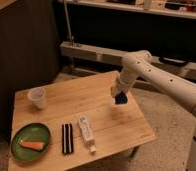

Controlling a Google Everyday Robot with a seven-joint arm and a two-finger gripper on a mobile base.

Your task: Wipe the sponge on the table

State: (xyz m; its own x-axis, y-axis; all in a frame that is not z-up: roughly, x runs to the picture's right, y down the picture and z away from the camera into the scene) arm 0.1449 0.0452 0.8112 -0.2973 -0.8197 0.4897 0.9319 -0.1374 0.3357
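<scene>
The small dark blue sponge (pixel 121 98) is in the air above the right side of the light wooden table (pixel 66 107), near its far right edge, held at the tip of my white arm. My gripper (pixel 118 94) comes down from the right and sits directly on the sponge, shut on it. The fingers are mostly hidden behind the wrist and the sponge.
A clear plastic cup (pixel 37 97) stands at the table's left. A green plate (pixel 30 141) with an orange piece lies front left. Beside it are a black-and-white striped rectangle (pixel 67 138) and a white remote (pixel 86 131). A long grey metal shelf (pixel 101 54) runs behind the table.
</scene>
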